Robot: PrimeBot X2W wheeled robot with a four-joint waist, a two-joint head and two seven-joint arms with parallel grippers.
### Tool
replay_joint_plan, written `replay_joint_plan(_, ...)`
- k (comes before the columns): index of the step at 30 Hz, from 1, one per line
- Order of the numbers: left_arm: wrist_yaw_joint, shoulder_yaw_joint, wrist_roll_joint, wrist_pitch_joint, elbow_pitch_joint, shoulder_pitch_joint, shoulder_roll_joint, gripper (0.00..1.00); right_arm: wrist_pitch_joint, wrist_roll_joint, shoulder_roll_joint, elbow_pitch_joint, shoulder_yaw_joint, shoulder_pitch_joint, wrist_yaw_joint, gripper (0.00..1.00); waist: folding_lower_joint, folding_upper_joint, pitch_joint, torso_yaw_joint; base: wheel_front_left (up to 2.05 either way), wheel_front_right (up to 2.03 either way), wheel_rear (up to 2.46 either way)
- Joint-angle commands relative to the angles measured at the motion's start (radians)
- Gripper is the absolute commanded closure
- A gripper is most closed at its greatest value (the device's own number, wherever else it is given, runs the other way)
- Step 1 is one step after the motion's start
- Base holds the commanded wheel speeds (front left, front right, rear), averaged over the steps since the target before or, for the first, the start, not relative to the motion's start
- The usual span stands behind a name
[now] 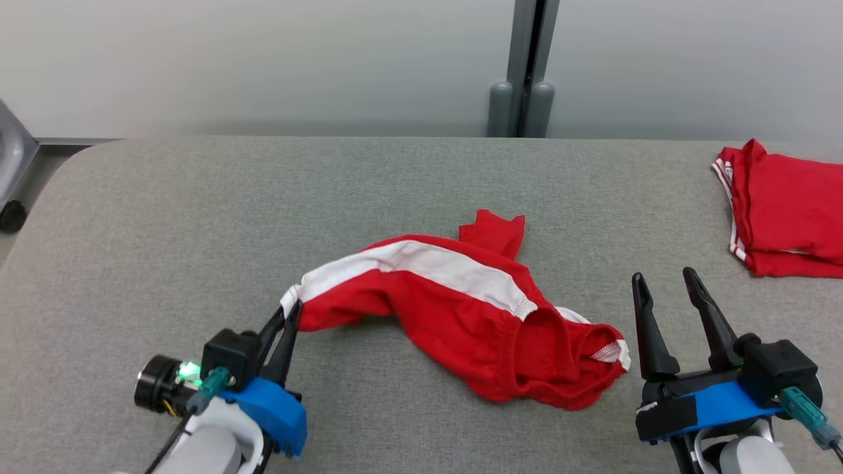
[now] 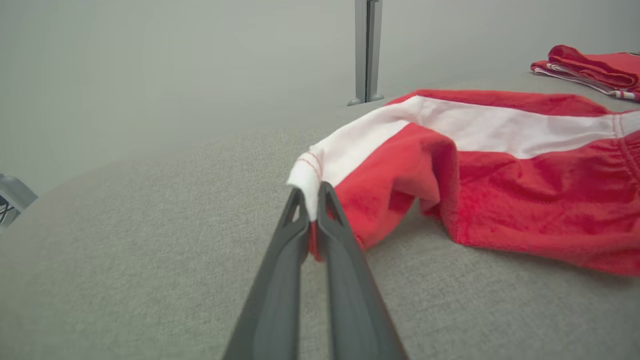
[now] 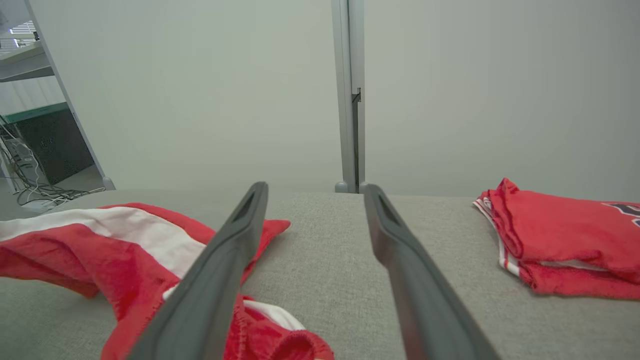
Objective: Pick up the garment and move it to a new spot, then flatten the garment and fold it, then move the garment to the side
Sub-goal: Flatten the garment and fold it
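The garment (image 1: 461,309) lies crumpled on the grey surface (image 1: 197,217), around the middle between its left and right edges and nearer the near edge than the far one. It is bright red with a broad white band running along its length. A small red flap points toward the far edge, and a rounded opening with striped trim sits at the end nearer the right edge.

The left hand (image 1: 290,316) is closed on the garment's white-hemmed end, the one toward the left edge. In the left wrist view, the left hand (image 2: 310,192) has a fold of white hem pinched between its two fingers, and the garment (image 2: 500,170) stretches away from them, with the pinched end raised slightly off the surface.

The right hand (image 1: 664,275) sits near the near edge, just beside the garment's trimmed end, with its fingers spread wide and nothing between them. In the right wrist view, the right hand (image 3: 314,188) shows bare surface in the gap between its fingers. The garment (image 3: 100,240) lies past one finger, and I cannot tell if they touch.

A folded red garment (image 1: 787,210) rests at the far right corner, well apart from the first.
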Motion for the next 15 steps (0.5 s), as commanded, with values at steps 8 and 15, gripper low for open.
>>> replay_joint_plan(8, 0.039, 0.054, -0.015, -0.005, -0.1, 0.199, 0.004, 1.0, -0.004, -0.005, -0.001, 0.002, -0.003, 0.023, 0.0, 0.0, 0.0001, 0.0, -0.01, 0.044, 0.0, 0.0, 0.0)
replay_joint_plan(15, 0.042, 0.113, 0.013, -0.005, -0.14, 0.259, -0.017, 0.0, -0.002, -0.007, -0.001, 0.009, 0.002, 0.027, 0.0, 0.0, 0.0001, 0.0, -0.026, 0.052, 0.0, 0.0, 0.0)
